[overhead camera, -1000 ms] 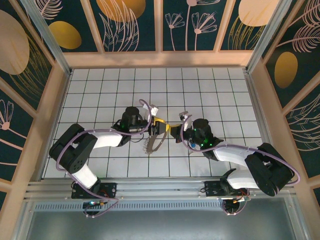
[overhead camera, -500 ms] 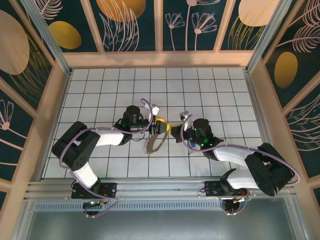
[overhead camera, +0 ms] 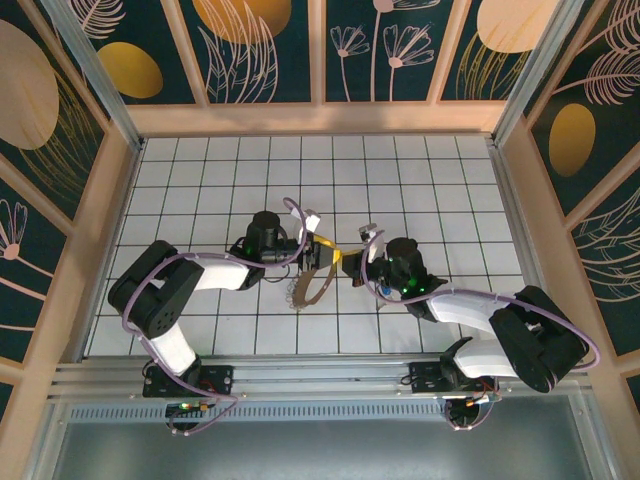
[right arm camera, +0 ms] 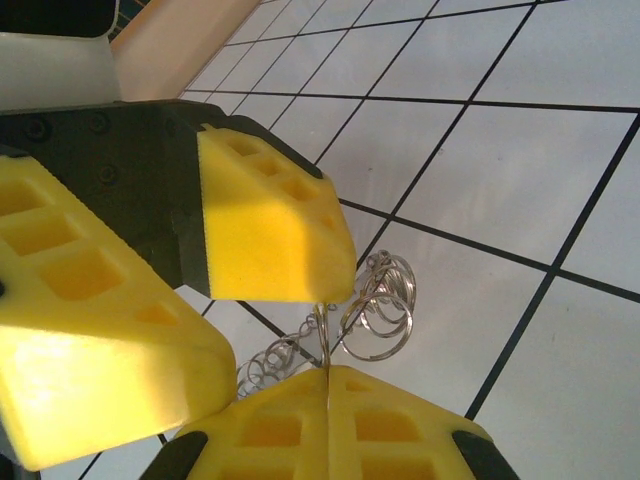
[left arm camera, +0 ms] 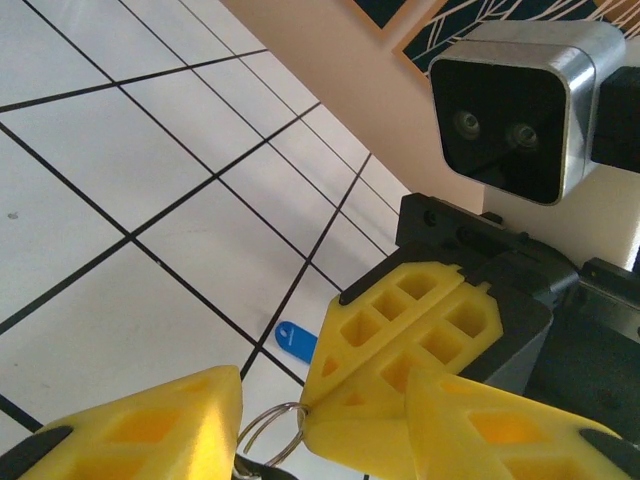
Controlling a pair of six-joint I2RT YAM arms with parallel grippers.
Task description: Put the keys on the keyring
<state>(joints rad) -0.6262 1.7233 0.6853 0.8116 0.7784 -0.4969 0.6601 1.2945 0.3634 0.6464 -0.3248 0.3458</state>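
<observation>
The blue-headed key [left arm camera: 294, 341] lies flat on a white tile, beyond the fingertips and untouched. The keyring [overhead camera: 310, 286], a flat brown strap loop with small silvery rings [right arm camera: 380, 300], sits just below where both grippers meet at mid-floor. My right gripper [right arm camera: 326, 368] is shut on the edge of a small split ring [left arm camera: 270, 430]. My left gripper [left arm camera: 325, 388] stands open, its yellow fingers [left arm camera: 150, 425] on either side of that ring, one fingertip touching it. In the top view the left gripper [overhead camera: 320, 255] and right gripper [overhead camera: 347, 262] are tip to tip.
White tiled floor [overhead camera: 420, 180] with black grid lines stretches all round, fenced by wooden walls [overhead camera: 320, 118]. The right wrist camera housing [left arm camera: 510, 105] looms close above the left gripper. A metal rail [overhead camera: 320, 375] runs along the near edge.
The left arm's elbow and wrist have shifted a little to the right, towards the right gripper. The right arm and the keyring have barely moved.
</observation>
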